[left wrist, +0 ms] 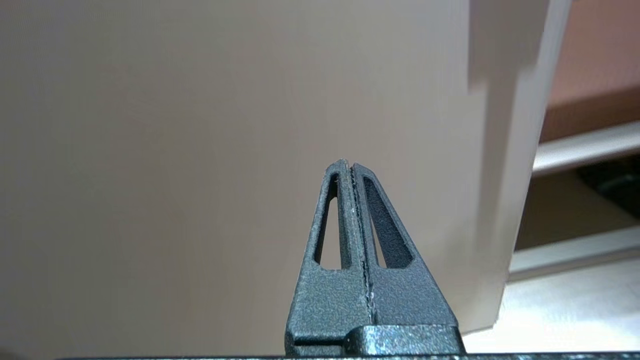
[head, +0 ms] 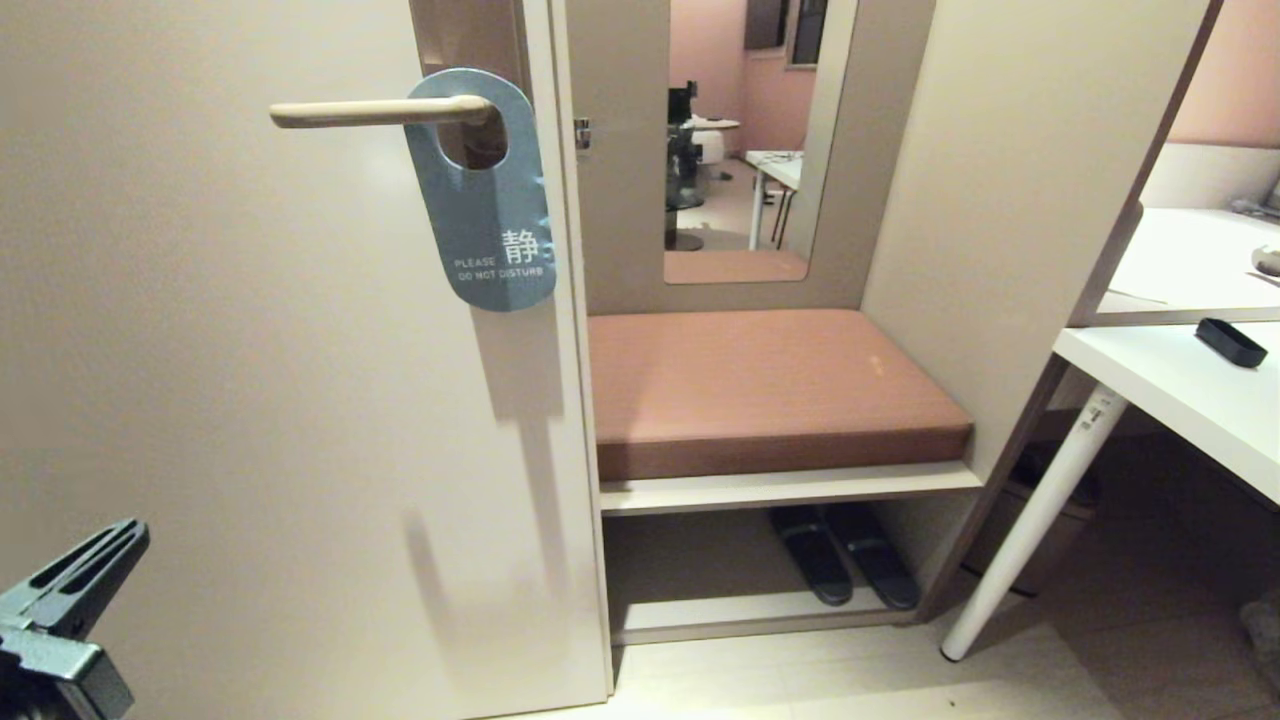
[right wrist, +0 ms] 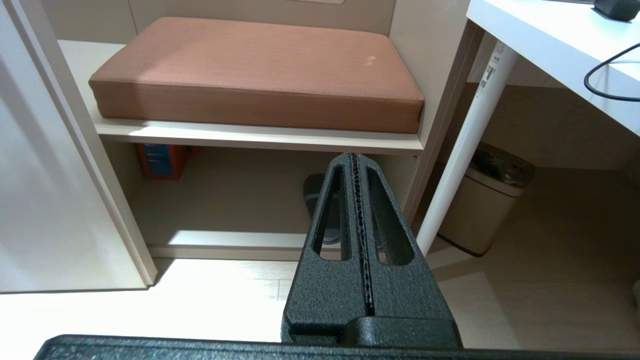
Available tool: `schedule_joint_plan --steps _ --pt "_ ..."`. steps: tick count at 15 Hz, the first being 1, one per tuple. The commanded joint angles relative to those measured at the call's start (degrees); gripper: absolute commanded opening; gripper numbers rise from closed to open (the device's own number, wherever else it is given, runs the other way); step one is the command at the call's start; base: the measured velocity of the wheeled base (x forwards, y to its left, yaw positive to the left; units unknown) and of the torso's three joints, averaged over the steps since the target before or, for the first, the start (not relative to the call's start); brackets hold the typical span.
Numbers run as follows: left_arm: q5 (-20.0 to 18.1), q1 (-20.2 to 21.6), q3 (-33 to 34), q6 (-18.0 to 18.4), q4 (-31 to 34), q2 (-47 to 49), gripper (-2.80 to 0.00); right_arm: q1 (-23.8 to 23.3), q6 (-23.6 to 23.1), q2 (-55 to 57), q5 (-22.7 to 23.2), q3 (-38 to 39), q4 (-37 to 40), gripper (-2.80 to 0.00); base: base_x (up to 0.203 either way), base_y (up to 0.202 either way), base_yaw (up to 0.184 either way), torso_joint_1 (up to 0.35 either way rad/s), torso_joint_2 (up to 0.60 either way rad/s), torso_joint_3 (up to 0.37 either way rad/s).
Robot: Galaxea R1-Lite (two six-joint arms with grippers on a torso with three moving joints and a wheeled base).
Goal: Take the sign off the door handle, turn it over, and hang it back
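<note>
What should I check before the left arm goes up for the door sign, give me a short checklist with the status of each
1. Sign hangs on the door handle, blue DO NOT DISTURB side out: ok.
2. Left tool empty: ok.
3. Left tool open for the grasp: not ok, fingers pressed together.
4. Left tool near the sign: not ok, it is low beside the door, far below the handle.
5. Right tool out of the way: ok, shut and pointing toward the bench cushion.
</note>
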Motion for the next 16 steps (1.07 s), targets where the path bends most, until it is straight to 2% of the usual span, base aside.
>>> schedule_joint_plan --steps 1,8,12,16 --pt "-0.1 0.4 3.0 0.0 0.2 -4.7 -2.8 0.0 0.0 0.0 0.0 0.0 0.0 -2.8 0.0 0.0 0.0 0.0 0.0 0.0" --pt "-9.2 7.1 3.8 -2.6 17.4 -21.5 -2.8 0.0 0.0 0.0 0.0 0.0 0.0 -2.8 0.0 0.0 0.0 0.0 0.0 0.0" --pt "-10.7 9.7 3.8 -3.4 29.9 -32.9 -2.8 0.0 0.0 0.0 0.0 0.0 0.0 -2.8 0.0 0.0 0.0 0.0 0.0 0.0" --pt "-10.8 10.2 3.8 -4.5 37.8 -40.4 -2.8 0.0 0.0 0.0 0.0 0.0 0.0 -2.8 0.0 0.0 0.0 0.0 0.0 0.0"
